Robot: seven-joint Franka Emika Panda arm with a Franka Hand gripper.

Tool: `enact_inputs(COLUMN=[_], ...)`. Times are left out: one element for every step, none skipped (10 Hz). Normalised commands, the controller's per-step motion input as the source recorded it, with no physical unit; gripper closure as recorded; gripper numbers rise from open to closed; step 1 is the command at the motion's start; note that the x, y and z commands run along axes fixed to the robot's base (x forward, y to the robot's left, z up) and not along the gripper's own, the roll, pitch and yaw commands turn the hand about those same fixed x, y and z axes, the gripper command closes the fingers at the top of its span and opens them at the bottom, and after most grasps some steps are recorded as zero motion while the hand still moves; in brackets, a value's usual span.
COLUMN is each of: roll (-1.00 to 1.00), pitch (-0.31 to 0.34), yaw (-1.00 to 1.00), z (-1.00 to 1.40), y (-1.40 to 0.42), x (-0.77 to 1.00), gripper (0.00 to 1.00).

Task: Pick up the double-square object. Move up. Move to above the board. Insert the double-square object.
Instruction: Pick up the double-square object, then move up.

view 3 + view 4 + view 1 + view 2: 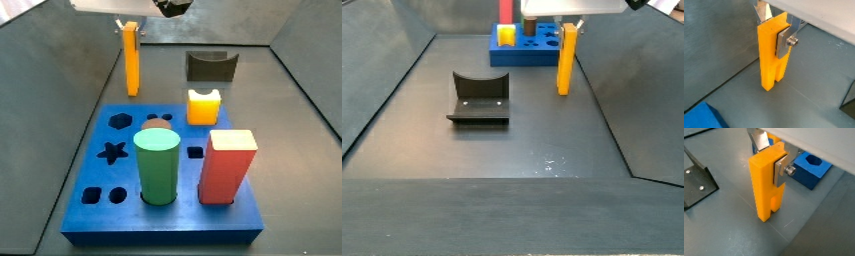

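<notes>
The double-square object [130, 60] is a tall orange-yellow bar with a lengthwise groove. It stands upright on the grey floor just behind the board's far left corner. My gripper [128, 25] is shut on its upper end. In both wrist views the silver fingers [784, 42] clamp the bar [771, 55] from two sides, and the bar [765, 188] stands upright between them. Its lower end touches the floor. The board [120, 205] is a thick blue slab with shaped holes; it also shows in a side view [536, 50].
A green cylinder [156, 165], a red square prism [227, 165] and a short orange-yellow block [202, 105] stand in the board. The dark fixture [211, 66] stands behind the board, and also shows in a side view [478, 98]. Grey walls enclose the floor.
</notes>
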Motion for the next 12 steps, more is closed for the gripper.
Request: enact_inputs(roll=[0.00,0.00,0.00,0.00,0.00,0.00,0.00,0.00,0.00,0.00,-0.01,-0.01], pitch=[0.000,0.000,0.000,0.000,0.000,0.000,0.000,0.004,0.053,0.068,0.083,0.087], yaw=[0.00,0.00,0.00,0.00,0.00,0.00,0.00,-0.01,-0.01,-0.01,-0.01,-0.01], z=[0.00,0.00,0.00,0.00,0.00,0.00,0.83,0.82,0.67,0.52,0.31,0.21], y=[0.00,0.00,0.00,0.00,0.00,0.00,0.00,-0.01,-0.01,-0.01,-0.01,-0.01], x=[0.00,0.00,0.00,0.00,0.00,0.00,0.00,0.02,0.02,0.02,0.02,0.02], gripper=[1.00,1.00,1.00,1.00,1.00,1.00,1.00,1.00,1.00,1.00,1.00,1.00])
